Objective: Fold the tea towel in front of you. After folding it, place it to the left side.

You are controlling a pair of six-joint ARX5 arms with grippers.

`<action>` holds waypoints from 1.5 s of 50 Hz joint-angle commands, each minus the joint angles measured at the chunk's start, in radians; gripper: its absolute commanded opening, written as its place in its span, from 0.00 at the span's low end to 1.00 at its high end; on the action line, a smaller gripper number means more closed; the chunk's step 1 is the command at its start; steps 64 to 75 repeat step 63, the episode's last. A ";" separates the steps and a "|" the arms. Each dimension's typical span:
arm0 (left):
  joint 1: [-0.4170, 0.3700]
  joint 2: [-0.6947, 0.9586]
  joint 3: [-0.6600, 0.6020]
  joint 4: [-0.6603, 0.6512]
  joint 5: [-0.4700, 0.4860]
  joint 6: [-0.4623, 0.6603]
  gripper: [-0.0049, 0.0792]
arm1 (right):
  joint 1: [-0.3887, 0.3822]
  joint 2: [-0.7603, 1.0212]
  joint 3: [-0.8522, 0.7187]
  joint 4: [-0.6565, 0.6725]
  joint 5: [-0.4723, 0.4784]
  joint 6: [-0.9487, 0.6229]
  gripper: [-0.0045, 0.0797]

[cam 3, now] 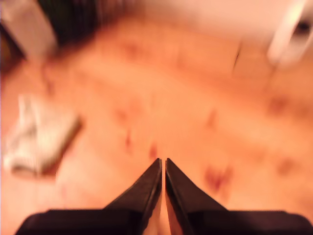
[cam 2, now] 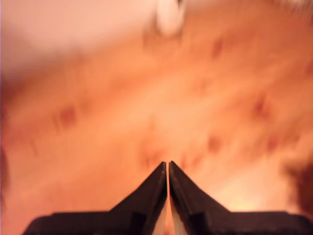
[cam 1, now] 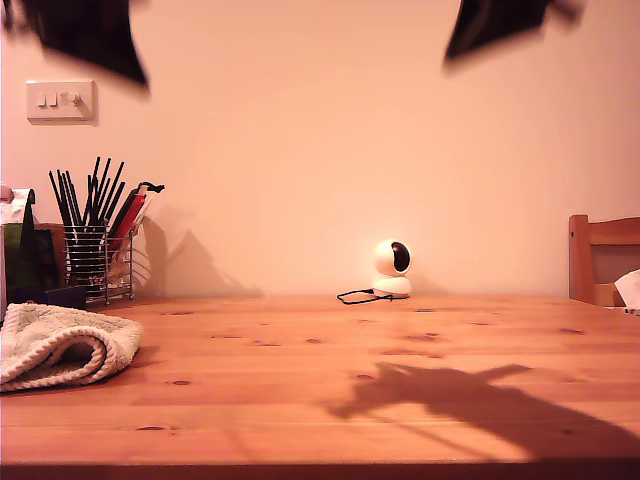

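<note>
The tea towel (cam 1: 60, 345) lies folded into a thick roll at the lower left of the exterior view, on the wooden table (cam 1: 330, 370), its outer side running off the frame's left edge; in the second wrist view it shows as a blurred pale bundle (cam 3: 41, 134) well apart from the jaws. My first pincer (cam 2: 168, 165) has its 2 jaws together with only a hairline slit between them, holding nothing, above bare wood. My second pincer (cam 3: 163, 161) is likewise closed and empty. In the exterior view, 2 dark blurred arm parts (cam 1: 85, 35) (cam 1: 505, 25) hang at the upper left and upper right of the frame, high above the table; which is which I cannot tell.

Along the far table edge stand a wire rack of black utensils (cam 1: 95, 245) at the left and a small white round camera (cam 1: 392, 268) near the middle, with a chair back (cam 1: 600, 255) at the right edge. The wide middle and right of the table are open wood, crossed by an arm shadow (cam 1: 470, 400).
</note>
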 commanded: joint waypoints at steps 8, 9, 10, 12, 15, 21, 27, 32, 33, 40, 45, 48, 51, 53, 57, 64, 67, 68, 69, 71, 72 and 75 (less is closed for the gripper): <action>-0.058 -0.121 -0.098 0.073 0.011 -0.018 0.03 | 0.018 -0.147 -0.201 0.115 0.027 -0.015 0.04; -0.062 -0.131 -0.107 0.083 0.011 -0.018 0.03 | 0.019 -0.161 -0.222 0.132 0.030 -0.014 0.04; -0.066 -0.143 -0.118 0.091 0.011 -0.018 0.03 | 0.022 -0.178 -0.240 0.147 0.032 -0.014 0.04; -0.074 -0.166 -0.140 0.104 0.011 -0.033 0.03 | 0.024 -0.211 -0.274 0.167 0.032 -0.014 0.04; -0.086 -0.202 -0.180 0.127 0.010 -0.039 0.03 | 0.028 -0.259 -0.327 0.195 0.033 -0.014 0.04; -0.117 -0.292 -0.272 0.180 0.004 -0.045 0.03 | 0.045 -0.388 -0.426 0.258 0.050 -0.005 0.04; -0.152 -0.385 -0.365 0.239 -0.008 -0.089 0.03 | 0.070 -0.496 -0.483 0.267 0.050 0.010 0.04; -0.175 -0.425 -0.386 0.219 -0.008 -0.084 0.03 | 0.080 -0.541 -0.486 0.257 0.042 0.014 0.04; -0.178 -0.428 -0.386 0.216 -0.008 -0.081 0.03 | 0.082 -0.546 -0.486 0.254 0.039 0.015 0.04; -0.186 -0.427 -0.386 0.214 -0.008 -0.082 0.03 | 0.085 -0.559 -0.486 0.234 0.039 0.036 0.04; -0.186 -0.426 -0.386 0.212 -0.008 -0.082 0.03 | 0.085 -0.559 -0.486 0.200 0.042 0.037 0.04; -0.186 -0.426 -0.386 0.215 -0.008 -0.082 0.03 | 0.085 -0.559 -0.486 0.170 0.042 0.037 0.04; -0.186 -0.426 -0.386 0.215 -0.008 -0.082 0.03 | 0.085 -0.558 -0.486 0.141 0.042 0.036 0.04; -0.186 -0.426 -0.386 0.212 -0.008 -0.082 0.03 | 0.085 -0.558 -0.486 0.119 0.042 0.036 0.04; -0.186 -0.426 -0.386 0.212 -0.008 -0.082 0.03 | 0.085 -0.558 -0.486 0.073 0.042 0.037 0.04; -0.186 -0.426 -0.386 0.209 -0.008 -0.082 0.03 | 0.085 -0.558 -0.486 0.005 0.042 0.036 0.04; -0.186 -0.426 -0.386 0.209 -0.008 -0.082 0.03 | 0.085 -0.558 -0.486 0.005 0.042 0.036 0.04; -0.186 -0.426 -0.386 0.209 -0.008 -0.082 0.03 | 0.085 -0.558 -0.486 0.005 0.042 0.036 0.04; -0.186 -0.426 -0.386 0.209 -0.008 -0.082 0.03 | 0.085 -0.558 -0.486 0.005 0.042 0.036 0.04; -0.186 -0.426 -0.386 0.209 -0.008 -0.082 0.03 | 0.085 -0.558 -0.486 0.005 0.042 0.036 0.04; -0.186 -0.426 -0.386 0.209 -0.008 -0.082 0.03 | 0.085 -0.558 -0.486 0.005 0.042 0.036 0.04; -0.186 -0.426 -0.386 0.209 -0.008 -0.082 0.03 | 0.085 -0.558 -0.486 0.005 0.042 0.036 0.04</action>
